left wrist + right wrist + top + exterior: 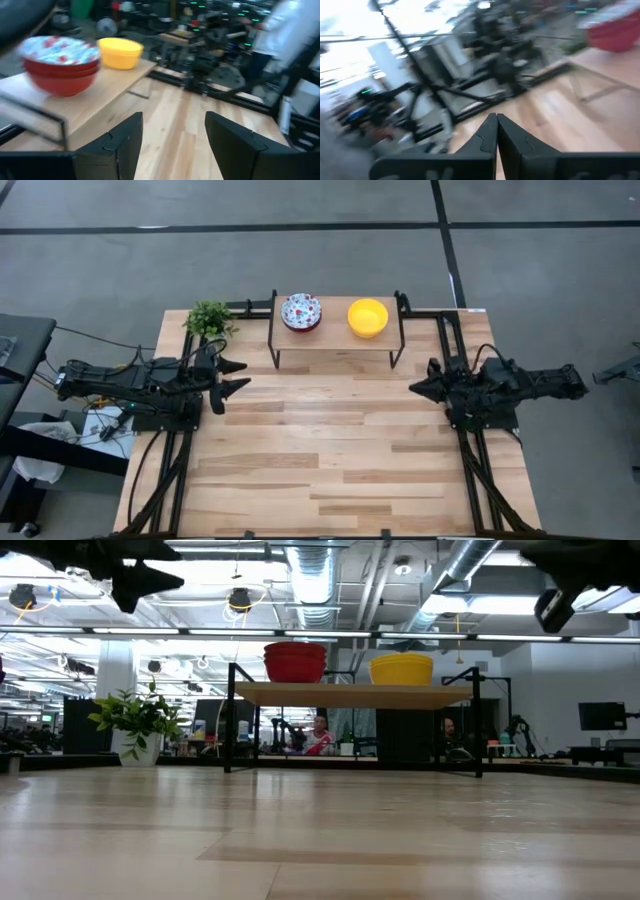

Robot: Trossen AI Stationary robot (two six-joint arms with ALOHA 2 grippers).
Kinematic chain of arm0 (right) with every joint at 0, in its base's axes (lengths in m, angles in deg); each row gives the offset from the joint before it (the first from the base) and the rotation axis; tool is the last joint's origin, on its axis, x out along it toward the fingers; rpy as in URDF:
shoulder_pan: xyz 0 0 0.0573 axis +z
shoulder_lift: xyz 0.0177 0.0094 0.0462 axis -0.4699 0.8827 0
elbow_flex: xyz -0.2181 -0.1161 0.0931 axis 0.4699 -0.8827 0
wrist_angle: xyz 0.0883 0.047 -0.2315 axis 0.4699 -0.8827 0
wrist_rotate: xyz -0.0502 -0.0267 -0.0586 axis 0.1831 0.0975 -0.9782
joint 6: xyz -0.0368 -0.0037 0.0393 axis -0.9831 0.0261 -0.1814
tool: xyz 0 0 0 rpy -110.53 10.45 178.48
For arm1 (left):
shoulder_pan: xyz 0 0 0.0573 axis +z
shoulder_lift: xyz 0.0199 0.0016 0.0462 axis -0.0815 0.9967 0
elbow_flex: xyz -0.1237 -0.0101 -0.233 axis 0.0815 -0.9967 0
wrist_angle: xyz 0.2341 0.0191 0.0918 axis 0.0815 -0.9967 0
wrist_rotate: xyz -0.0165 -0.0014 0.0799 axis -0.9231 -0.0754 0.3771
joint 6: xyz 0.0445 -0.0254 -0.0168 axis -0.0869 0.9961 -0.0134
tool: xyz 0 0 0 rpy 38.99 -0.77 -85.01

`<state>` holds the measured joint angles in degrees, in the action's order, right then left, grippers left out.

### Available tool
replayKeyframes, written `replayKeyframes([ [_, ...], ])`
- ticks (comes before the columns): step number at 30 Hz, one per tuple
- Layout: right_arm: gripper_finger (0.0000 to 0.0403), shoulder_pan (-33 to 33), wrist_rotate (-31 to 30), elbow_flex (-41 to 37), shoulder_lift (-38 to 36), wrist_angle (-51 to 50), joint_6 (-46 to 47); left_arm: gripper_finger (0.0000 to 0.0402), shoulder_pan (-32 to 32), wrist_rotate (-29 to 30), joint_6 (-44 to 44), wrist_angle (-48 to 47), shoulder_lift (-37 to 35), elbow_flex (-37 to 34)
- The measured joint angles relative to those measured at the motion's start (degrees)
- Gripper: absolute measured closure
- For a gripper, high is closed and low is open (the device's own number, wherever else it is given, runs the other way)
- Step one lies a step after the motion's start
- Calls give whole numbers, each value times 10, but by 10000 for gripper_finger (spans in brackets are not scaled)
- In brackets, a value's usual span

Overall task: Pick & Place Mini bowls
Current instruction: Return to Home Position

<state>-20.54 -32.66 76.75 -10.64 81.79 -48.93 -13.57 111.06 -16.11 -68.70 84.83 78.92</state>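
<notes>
From above, you had the left gripper [237, 377] over the left side of the tabletop [330, 460], just in front of the potted plant [209, 319]. Its fingers were partly open with nothing between them. The right gripper [413, 387] hung over the right side, pointing inward, pressed closed and empty. Each sat near one end of the shelf [335, 342] without touching it. On the shelf, the patterned bowls [301, 311] stood on the left half and the yellow bowls [368, 318] on the right half.

From tabletop height, both sets showed as nested stacks on the shelf board, the red-sided one to the left and the yellow one to the right, with a gap between them. A person [318, 736] sat far behind, seen under the shelf.

Your left wrist camera showed its fingers [125, 142] partly open, with bare planks between them. The patterned stack was nearer and the yellow one beyond it.

Your right wrist camera was smeared. Its fingers [487, 137] met tip to tip, and the red shape at the edge was probably the patterned stack.
</notes>
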Motion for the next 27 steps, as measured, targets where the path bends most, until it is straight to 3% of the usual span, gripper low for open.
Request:
replayKeyframes([
  [4, 403, 0, 65, -13, -31, 13, -15, 187, 0, -52, -45, 14, 0, 0],
  [11, 403, 0, 70, -42, -100, 10, -44, 187, 14, -54, -58, 52, -21, -45],
  [20, 403, 0, 97, -46, -99, 2, -39, 187, 32, -57, -88, 69, -148, -102],
  [27, 403, 0, 97, -98, -99, 58, -22, 187, 33, -57, -69, 72, -228, -172],
])
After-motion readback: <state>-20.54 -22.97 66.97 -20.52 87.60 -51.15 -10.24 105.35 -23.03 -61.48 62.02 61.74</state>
